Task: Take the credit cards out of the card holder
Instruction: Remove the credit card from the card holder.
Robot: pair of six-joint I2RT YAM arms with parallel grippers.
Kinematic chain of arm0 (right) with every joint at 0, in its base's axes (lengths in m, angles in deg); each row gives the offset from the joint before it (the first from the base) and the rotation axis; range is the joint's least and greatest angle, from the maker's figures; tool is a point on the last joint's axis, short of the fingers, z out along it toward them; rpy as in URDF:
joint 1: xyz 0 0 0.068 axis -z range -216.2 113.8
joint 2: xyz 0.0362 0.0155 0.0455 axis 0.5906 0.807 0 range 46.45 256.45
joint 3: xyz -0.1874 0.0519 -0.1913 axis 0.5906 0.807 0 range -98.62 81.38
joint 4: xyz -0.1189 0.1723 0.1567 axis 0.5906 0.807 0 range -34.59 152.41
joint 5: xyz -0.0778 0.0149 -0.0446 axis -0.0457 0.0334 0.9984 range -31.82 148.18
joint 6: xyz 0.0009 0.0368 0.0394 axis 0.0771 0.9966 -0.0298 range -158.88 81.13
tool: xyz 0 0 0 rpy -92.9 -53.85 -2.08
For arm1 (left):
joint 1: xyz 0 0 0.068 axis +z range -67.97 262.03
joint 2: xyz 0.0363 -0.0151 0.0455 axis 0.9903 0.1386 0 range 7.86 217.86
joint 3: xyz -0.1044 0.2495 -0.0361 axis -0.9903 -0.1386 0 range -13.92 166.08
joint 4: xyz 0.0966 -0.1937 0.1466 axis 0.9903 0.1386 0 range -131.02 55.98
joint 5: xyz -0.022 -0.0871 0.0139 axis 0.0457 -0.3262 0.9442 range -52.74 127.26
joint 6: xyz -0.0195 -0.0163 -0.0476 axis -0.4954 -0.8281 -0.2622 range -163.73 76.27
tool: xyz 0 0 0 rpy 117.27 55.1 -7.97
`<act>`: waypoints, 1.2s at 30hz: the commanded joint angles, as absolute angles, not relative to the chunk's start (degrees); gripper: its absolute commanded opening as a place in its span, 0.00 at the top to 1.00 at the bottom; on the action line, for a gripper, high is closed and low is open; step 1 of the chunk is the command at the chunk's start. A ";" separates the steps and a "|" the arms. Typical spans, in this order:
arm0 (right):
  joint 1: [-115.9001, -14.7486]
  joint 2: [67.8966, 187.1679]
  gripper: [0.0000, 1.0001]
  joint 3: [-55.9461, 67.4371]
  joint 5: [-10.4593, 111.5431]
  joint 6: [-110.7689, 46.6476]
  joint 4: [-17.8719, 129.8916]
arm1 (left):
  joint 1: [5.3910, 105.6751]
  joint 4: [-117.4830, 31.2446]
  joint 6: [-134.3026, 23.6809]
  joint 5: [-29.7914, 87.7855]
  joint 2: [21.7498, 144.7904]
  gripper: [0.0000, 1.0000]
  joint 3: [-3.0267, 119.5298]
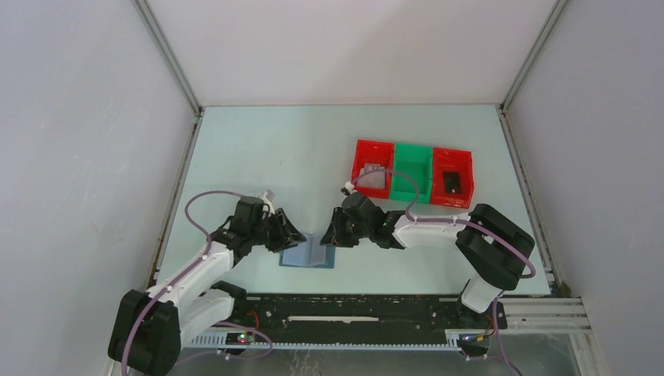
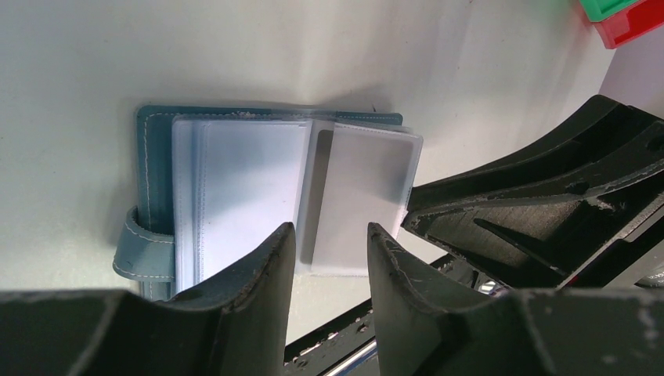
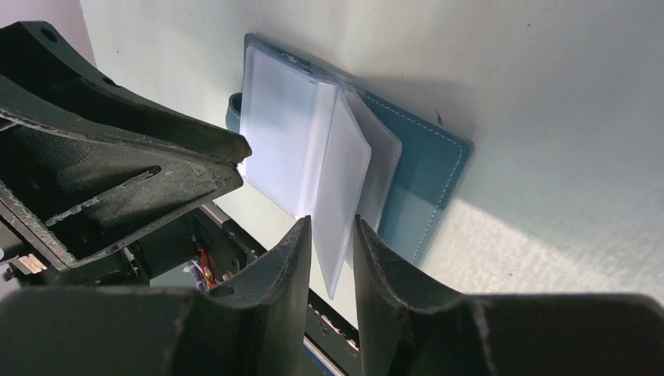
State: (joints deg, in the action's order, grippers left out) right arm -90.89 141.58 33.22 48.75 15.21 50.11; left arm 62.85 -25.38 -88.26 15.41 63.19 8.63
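- The card holder (image 1: 308,254) lies open on the table (image 1: 258,157), right between the two grippers, with its clear sleeve pages facing up.
- The right gripper (image 3: 331,254) is in at the edge of the pages. One raised sleeve page (image 3: 344,180) stands in the narrow gap between its fingers, but I cannot tell whether they actually pinch it.
- The left gripper (image 2: 330,262) has its fingers spread and is released, gripping nothing. The card holder sits just ahead of its fingertips, with the strap tab (image 2: 137,251) off to its left.
- Seen from the left gripper, that raised page looks pale with a dark stripe (image 2: 317,192) down the spine side.
- The two grippers are near each other, the right gripper's black body just to the right of the left gripper's fingertips.
- Well beyond the right gripper there is a row of bins. A red bin (image 1: 359,164) holds a grey card (image 1: 377,178), next comes a green bin (image 1: 413,176), and a second red bin (image 1: 468,168) holds a black card (image 1: 452,185).
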 commanded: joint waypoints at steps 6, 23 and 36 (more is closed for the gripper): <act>-91.38 139.98 0.66 31.50 46.41 13.13 46.36 | 63.14 -25.33 -86.97 14.61 62.45 0.56 10.89; -92.33 142.49 0.66 28.47 45.56 11.95 46.97 | 63.11 -23.96 -85.17 13.53 63.11 0.54 12.01; -90.77 140.68 0.62 33.88 50.94 18.93 51.80 | 62.52 -26.05 -85.84 12.36 66.05 0.54 11.19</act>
State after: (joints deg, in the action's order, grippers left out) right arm -91.03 142.24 31.95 48.18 16.24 50.16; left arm 62.83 -23.78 -86.65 14.04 65.12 8.63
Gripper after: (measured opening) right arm 0.370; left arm 0.462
